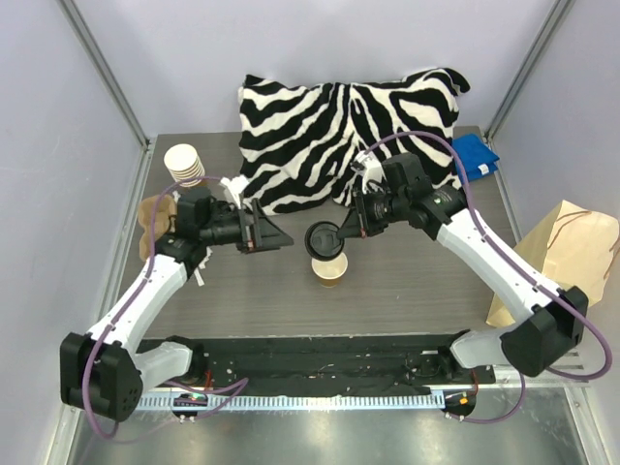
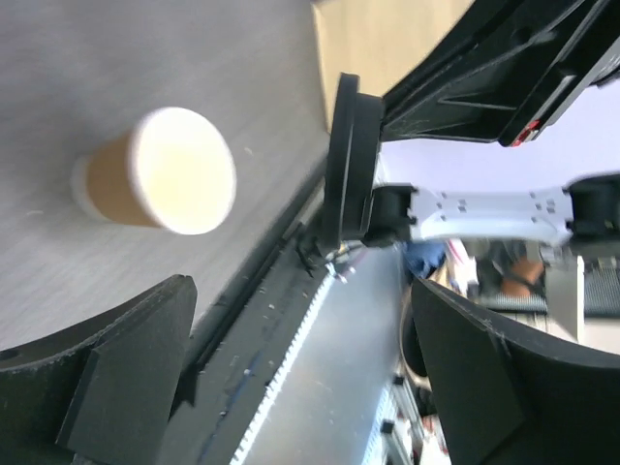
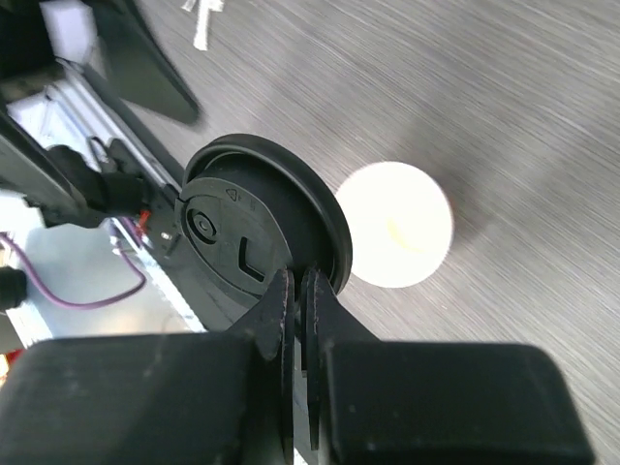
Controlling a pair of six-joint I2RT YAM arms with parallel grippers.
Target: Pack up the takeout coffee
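Note:
No lidded takeout coffee is in view. A lone brown paper cup [image 1: 329,269] [image 2: 155,174] [image 3: 395,225] stands open-topped at the table's middle. Just above and left of it hangs a round black lid [image 1: 325,239] [image 2: 347,165] [image 3: 247,228], tilted on edge. My right gripper [image 1: 347,234] [image 3: 298,283] is shut on the lid's rim. To the left of the lid and cup, my left gripper [image 1: 276,235] [image 2: 300,325] stands wide open, and nothing lies between its fingers.
A stack of white-rimmed brown cups [image 1: 184,163] stands at the back left. A zebra-striped cushion [image 1: 339,121] fills the back, with a blue cloth [image 1: 477,155] to its right. A large paper bag [image 1: 572,254] lies at the right edge.

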